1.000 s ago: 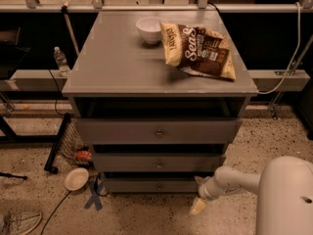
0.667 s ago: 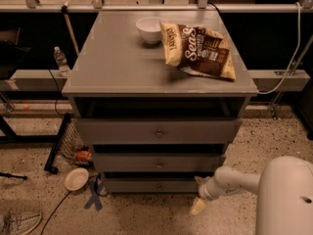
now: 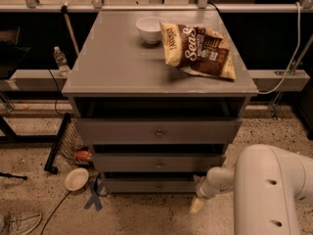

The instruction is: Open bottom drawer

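A single camera looks down from high in front of the grey bench (image 3: 117,58), facing its stacked drawer fronts at a steep angle. It sits near enough that the unit fills the middle of the frame, from the back edge of its top down to the speckled floor (image 3: 146,219). The robot's pale arm (image 3: 274,190) enters at the lower right corner, closest to the lens, with the claw (image 3: 198,204) low beside the right end of the bottom drawer (image 3: 146,185).

- Dim, warm brownish light falls from above onto the cabinet top (image 3: 122,58).
- Deep shadow fills the recess (image 3: 156,106) just under that top.
- The gripper (image 3: 198,204), low beside the cabinet's bottom right corner, shows pale.
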{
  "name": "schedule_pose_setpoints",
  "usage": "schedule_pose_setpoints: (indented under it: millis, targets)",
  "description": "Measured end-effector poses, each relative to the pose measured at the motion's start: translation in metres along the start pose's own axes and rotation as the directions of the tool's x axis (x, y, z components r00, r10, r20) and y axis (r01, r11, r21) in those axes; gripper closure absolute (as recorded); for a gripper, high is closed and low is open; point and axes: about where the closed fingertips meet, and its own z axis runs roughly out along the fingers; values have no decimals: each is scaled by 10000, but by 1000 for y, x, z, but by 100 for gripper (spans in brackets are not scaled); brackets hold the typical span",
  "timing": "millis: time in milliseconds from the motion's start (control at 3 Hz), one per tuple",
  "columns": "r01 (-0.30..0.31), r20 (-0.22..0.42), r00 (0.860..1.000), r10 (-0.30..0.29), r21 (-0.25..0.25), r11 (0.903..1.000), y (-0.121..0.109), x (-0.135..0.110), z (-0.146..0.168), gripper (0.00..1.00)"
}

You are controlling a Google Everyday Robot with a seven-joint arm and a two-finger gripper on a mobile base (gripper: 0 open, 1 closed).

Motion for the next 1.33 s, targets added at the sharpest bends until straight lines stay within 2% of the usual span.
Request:
schedule_pose_setpoints:
  millis: [333, 667, 1333]
  targets:
    - [836, -330, 9961, -823, 417, 9956, -3, -1, 12, 0]
    - [1426, -137, 9898, -1419, 708, 9872, -8, 2, 21, 0]
    - [2226, 606, 9714, -2297, 1049, 9692, -20, -12, 29, 0]
